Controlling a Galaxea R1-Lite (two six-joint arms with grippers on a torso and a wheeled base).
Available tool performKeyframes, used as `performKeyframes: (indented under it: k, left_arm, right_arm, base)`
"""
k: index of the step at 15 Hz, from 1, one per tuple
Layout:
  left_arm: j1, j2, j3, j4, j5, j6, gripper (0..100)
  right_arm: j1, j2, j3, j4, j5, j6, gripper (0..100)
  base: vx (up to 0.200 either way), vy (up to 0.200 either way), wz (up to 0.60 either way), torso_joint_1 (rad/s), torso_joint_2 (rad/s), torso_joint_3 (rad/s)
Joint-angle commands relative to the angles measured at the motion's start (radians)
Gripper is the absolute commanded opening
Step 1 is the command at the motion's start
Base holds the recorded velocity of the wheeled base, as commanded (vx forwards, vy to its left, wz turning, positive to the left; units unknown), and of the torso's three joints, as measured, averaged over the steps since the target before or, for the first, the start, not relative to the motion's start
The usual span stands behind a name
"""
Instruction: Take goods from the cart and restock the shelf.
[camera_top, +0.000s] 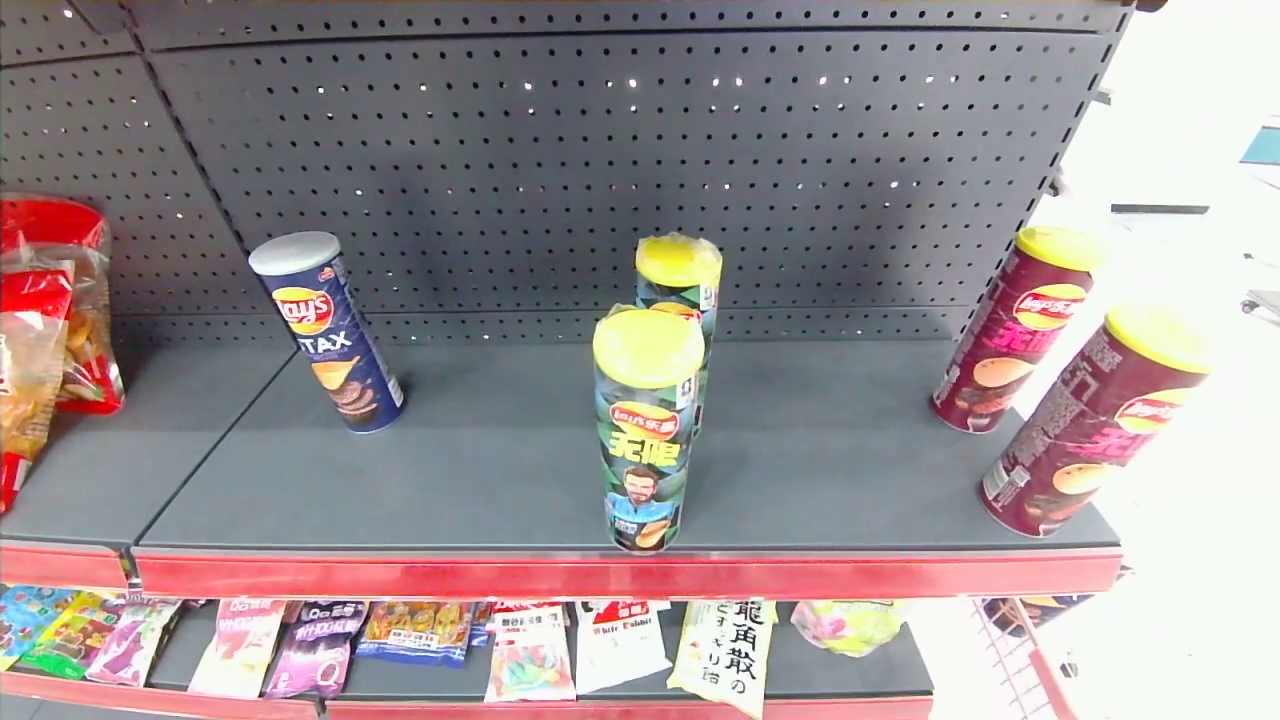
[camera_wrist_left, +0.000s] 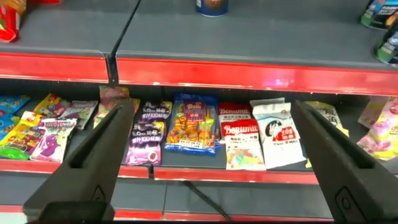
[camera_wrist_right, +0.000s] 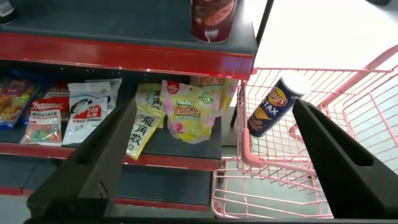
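A blue chip can (camera_wrist_right: 273, 107) leans inside the pink wire cart (camera_wrist_right: 311, 180), beside the shelf's end. My right gripper (camera_wrist_right: 214, 107) hangs open and empty in front of the cart and the lower shelf, well short of the can. On the grey upper shelf (camera_top: 480, 480) stand another blue can (camera_top: 325, 335) at the left, two green cans with yellow lids (camera_top: 648, 440) in the middle, and two maroon cans (camera_top: 1090, 425) at the right end. My left gripper (camera_wrist_left: 211, 109) is open and empty, facing the lower shelf below the red edge strip (camera_wrist_left: 249, 71).
Snack bags (camera_wrist_left: 189, 121) lie in a row on the lower shelf. Red and clear snack packs (camera_top: 45, 320) stand at the upper shelf's far left. A perforated back panel (camera_top: 600, 170) closes the shelf behind. The cart's corner (camera_top: 1020, 650) shows at the lower right.
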Motion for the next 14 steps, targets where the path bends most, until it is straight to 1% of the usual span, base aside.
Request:
performKeyframes:
  k: [1, 2, 13, 14]
  left_arm:
    - [0.0, 0.005, 0.0, 0.0, 0.002, 0.0, 100]
    - [0.0, 0.005, 0.0, 0.0, 0.003, -0.001, 100]
    - [0.0, 0.005, 0.0, 0.0, -0.007, 0.004, 100]
    - [0.0, 0.005, 0.0, 0.0, -0.007, 0.004, 100]
  right_arm:
    - [0.0, -0.001, 0.0, 0.0, 0.0, 0.0, 100]
    - [0.0, -0.001, 0.0, 0.0, 0.0, 0.002, 100]
    - [0.0, -0.001, 0.0, 0.0, 0.01, 0.002, 100]
    - [0.0, -0.001, 0.0, 0.0, 0.01, 0.002, 100]
  base:
    - [0.0, 0.0, 0.0, 0.0, 0.0, 0.0]
    - [0.0, 0.0, 0.0, 0.0, 0.0, 0.0]
    - [0.0, -0.2, 0.0, 0.004, 0.0, 0.003]
    - [0.0, 0.0, 0.0, 0.0, 0.0, 0.0]
